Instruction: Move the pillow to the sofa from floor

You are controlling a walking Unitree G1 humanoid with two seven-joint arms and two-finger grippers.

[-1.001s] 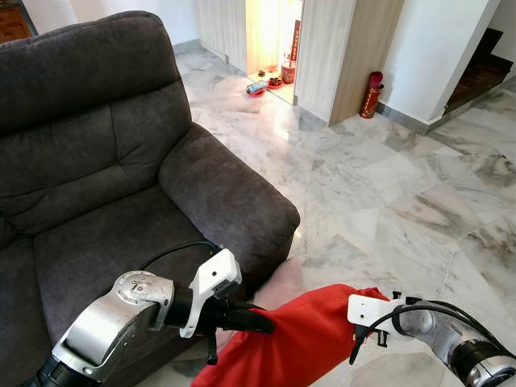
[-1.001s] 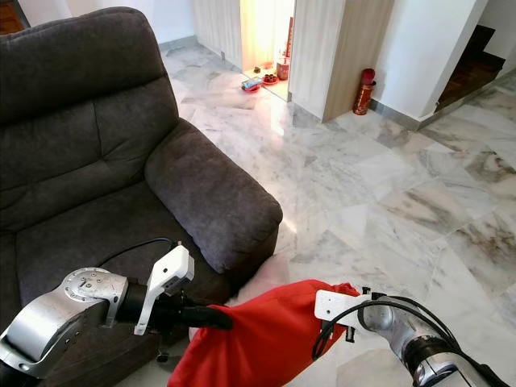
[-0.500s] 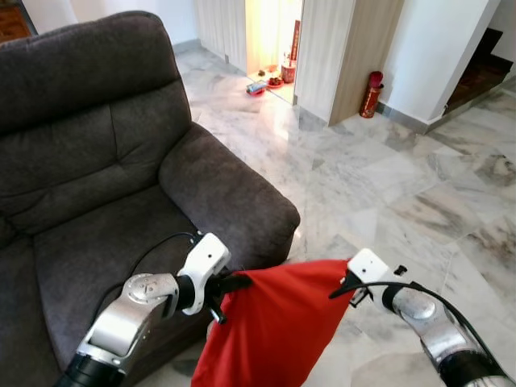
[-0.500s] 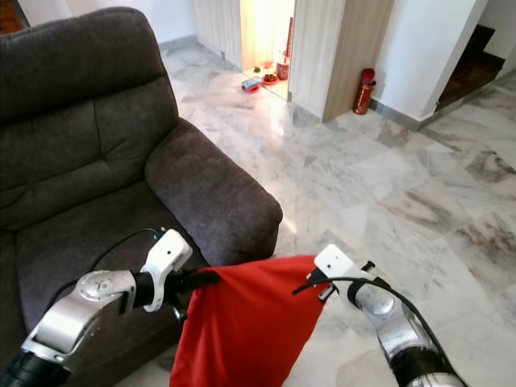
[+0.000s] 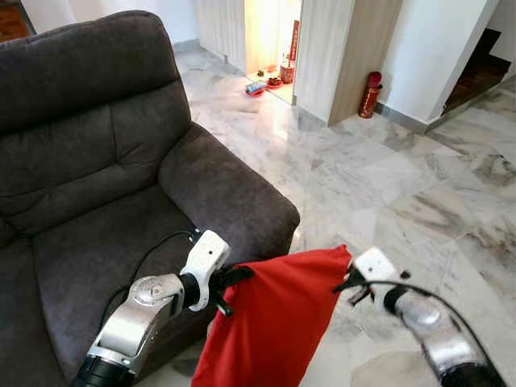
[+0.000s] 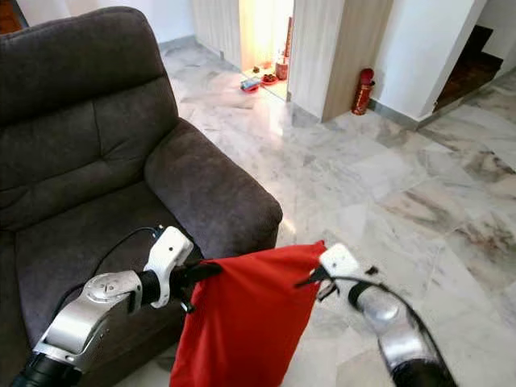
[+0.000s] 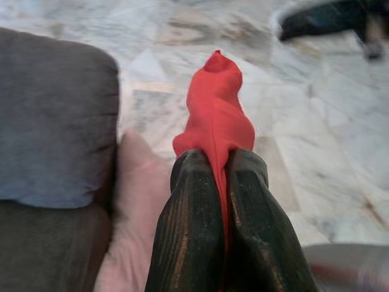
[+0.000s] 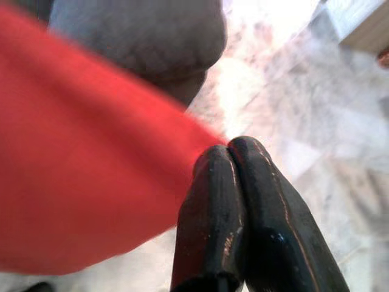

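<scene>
1. The marble floor [image 5: 387, 185] spreads out beyond and to the right of both hands, running toward a lit doorway and a flight of stairs well away from them.
2. The dark grey sofa [image 5: 97, 169] sits to the left of and beyond the left hand; its padded armrest [image 5: 230, 197] lies just past that hand, and the seat cushion lies beside and below the left arm.
3. The red pillow [image 5: 274, 322] hangs in the air between the two hands, stretched along its upper edge from one to the other, its body drooping below them in front of the sofa's armrest and off the floor.
4. The left hand [image 5: 235, 278] pinches the pillow's upper left corner; in the left wrist view its fingers [image 7: 243, 213] are pressed nearly together with a fold of red cloth squeezed between them.
5. The right hand [image 5: 345, 278] grips the pillow's upper right corner, which rides a little higher than the left one; in the right wrist view its fingers [image 8: 213, 201] are closed against each other at the edge of the red fabric, though that view is blurred.
6. A small red fire extinguisher [image 5: 372, 94] stands against the wooden panel far beyond the right hand.
</scene>
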